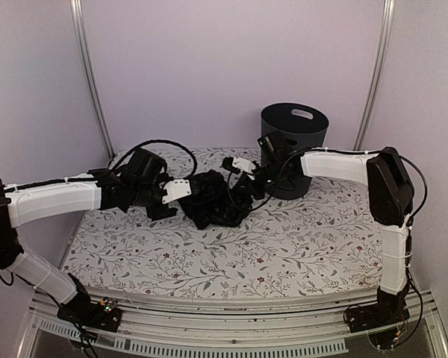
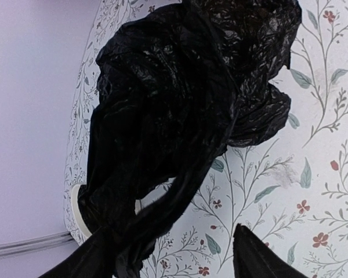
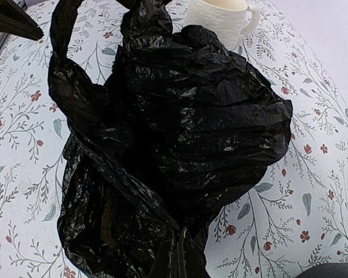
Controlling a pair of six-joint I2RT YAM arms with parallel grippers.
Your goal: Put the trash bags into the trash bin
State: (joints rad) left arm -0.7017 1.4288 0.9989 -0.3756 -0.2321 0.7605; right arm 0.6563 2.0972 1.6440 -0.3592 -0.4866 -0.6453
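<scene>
Black trash bag (image 1: 213, 198) bunched mid-table, outside the bin, left gripper (image 1: 185, 195) at its 9 o'clock, fingers (image 2: 255, 258) apart, one strand against one finger, right gripper (image 1: 243, 177) at its 2 o'clock, grip unclear, grey bin (image 1: 293, 138) at 1 o'clock, cream cup (image 3: 220, 20) beside the bag

The bag (image 1: 213, 198) is thin, glossy black plastic, heavily wrinkled, the bin (image 1: 295, 134) smooth matt dark plastic, the cup (image 3: 220, 20) cream and ribbed, the table cover (image 1: 284, 239) matt, flower-printed.
</scene>
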